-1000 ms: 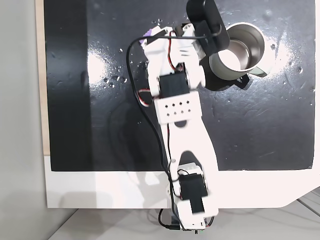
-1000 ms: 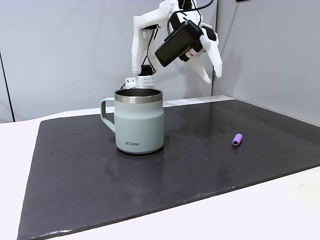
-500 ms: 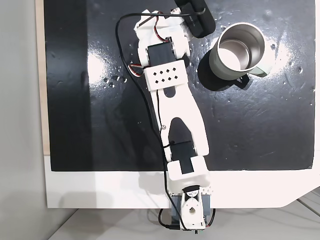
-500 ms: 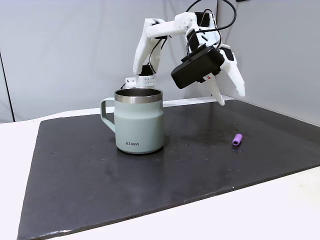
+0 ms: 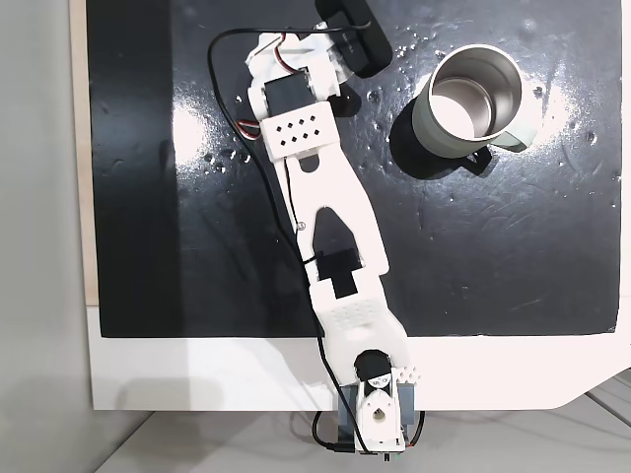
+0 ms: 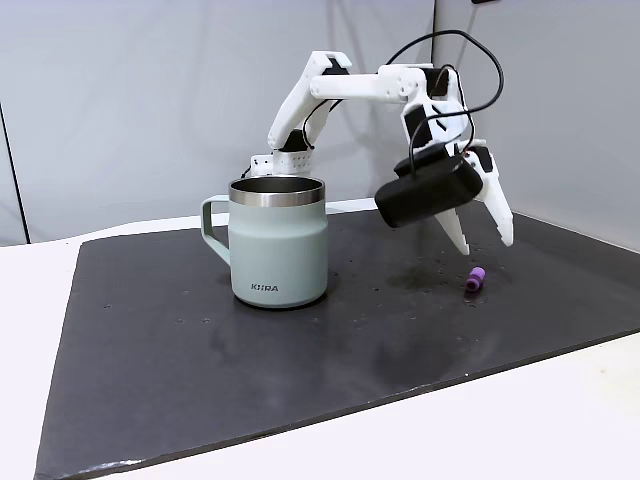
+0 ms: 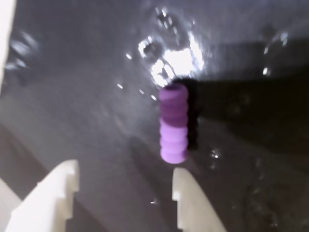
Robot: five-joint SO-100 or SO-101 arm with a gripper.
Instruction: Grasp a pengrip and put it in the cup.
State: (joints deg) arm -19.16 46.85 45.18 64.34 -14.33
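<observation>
The pengrip [image 6: 475, 279], a small ribbed lilac tube, lies on the black mat to the right of the cup in a fixed view from the side. My gripper [image 6: 485, 243] hangs open just above it, fingers pointing down and apart from it. In the wrist view the pengrip [image 7: 174, 123] lies lengthwise just beyond my right fingertip [image 7: 183, 186], and my gripper [image 7: 124, 171] holds nothing. The cup [image 6: 278, 245], a pale grey-green metal mug with a steel rim, stands upright and empty. Seen from above, the cup [image 5: 431, 123] is at the upper right and my arm [image 5: 325, 217] covers the pengrip.
A glossy black mat [image 6: 300, 350] covers most of the white table [image 5: 197, 374]. Grey walls stand behind and to the right of the mat in the side view. The arm's base [image 5: 375, 414] sits at the table's near edge in the view from above.
The arm has swung away from beside the cup and stretched out, lowering the open gripper to just over the pengrip. The cup and pengrip have not moved.
</observation>
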